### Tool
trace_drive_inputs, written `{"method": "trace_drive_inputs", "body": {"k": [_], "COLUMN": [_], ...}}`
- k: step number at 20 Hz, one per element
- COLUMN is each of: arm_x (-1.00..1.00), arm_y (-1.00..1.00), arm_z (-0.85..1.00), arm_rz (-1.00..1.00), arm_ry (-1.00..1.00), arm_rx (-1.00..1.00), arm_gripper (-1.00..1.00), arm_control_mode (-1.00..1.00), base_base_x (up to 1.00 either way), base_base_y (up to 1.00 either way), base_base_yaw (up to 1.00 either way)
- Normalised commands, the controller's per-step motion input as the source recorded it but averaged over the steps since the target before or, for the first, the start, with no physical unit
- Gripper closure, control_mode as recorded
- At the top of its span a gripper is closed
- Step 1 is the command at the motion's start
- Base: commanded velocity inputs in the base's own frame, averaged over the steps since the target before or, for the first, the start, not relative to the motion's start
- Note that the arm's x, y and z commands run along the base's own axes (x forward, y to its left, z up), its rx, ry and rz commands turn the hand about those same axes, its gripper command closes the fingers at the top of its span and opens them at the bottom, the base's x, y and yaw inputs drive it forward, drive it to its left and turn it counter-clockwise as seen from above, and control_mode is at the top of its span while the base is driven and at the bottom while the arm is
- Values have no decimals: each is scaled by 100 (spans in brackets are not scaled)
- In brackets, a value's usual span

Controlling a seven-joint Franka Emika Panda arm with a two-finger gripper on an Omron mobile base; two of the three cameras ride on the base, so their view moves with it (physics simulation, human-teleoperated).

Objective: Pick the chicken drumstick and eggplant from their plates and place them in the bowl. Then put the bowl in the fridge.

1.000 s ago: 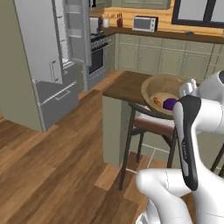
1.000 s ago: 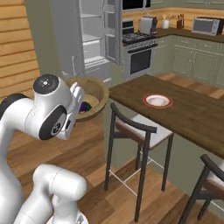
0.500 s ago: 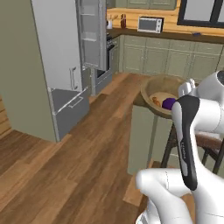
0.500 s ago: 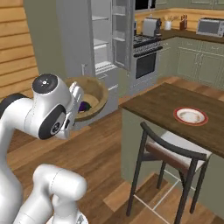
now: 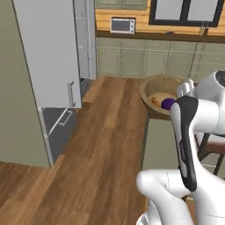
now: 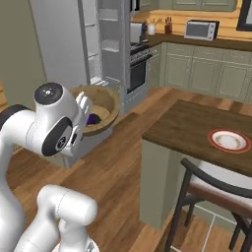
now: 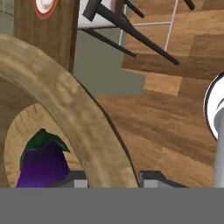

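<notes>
Currently, status: bowl held off the floor, clear of the counter.
Gripper (image 7: 113, 177): 2 fingertips straddle the thick rim, clamped on the bowl (image 5: 159, 86) (image 6: 114, 104) (image 7: 74, 113).
Bowl contents: eggplant (image 5: 168, 103) (image 6: 92, 118) (image 7: 41, 164) lies inside with its green cap showing; chicken drumstick (image 5: 156, 101) is beside it in the left base view.
Fridge (image 5: 57, 61) (image 6: 93, 42): tall grey unit at far left, door open, white shelves visible.
Plate (image 6: 229, 140) (image 7: 44, 5): white with orange-red rim, on the dark wooden counter (image 6: 197, 128) to the right, well apart from the bowl.
Chair (image 6: 216, 189): dark frame, near the counter.
Microwave (image 5: 122, 25) (image 6: 202, 29): on the far worktop.
</notes>
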Motion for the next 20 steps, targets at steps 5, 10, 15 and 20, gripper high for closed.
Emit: {"method": "trace_drive_inputs", "body": {"k": [5, 10, 15, 20], "arm_x": [0, 0, 0, 0], "arm_y": [0, 0, 0, 0], "arm_z": [0, 0, 0, 0], "arm_rz": [0, 0, 0, 0], "arm_ry": [0, 0, 0, 0], "arm_rx": [0, 0, 0, 0], "arm_gripper": [100, 100, 100, 100], "arm_control_mode": [100, 100, 100, 100], "base_base_x": [100, 100, 100, 100], "base_base_y": [70, 71, 75, 20], "base_base_yaw": [-52, -46, -44, -30]}}
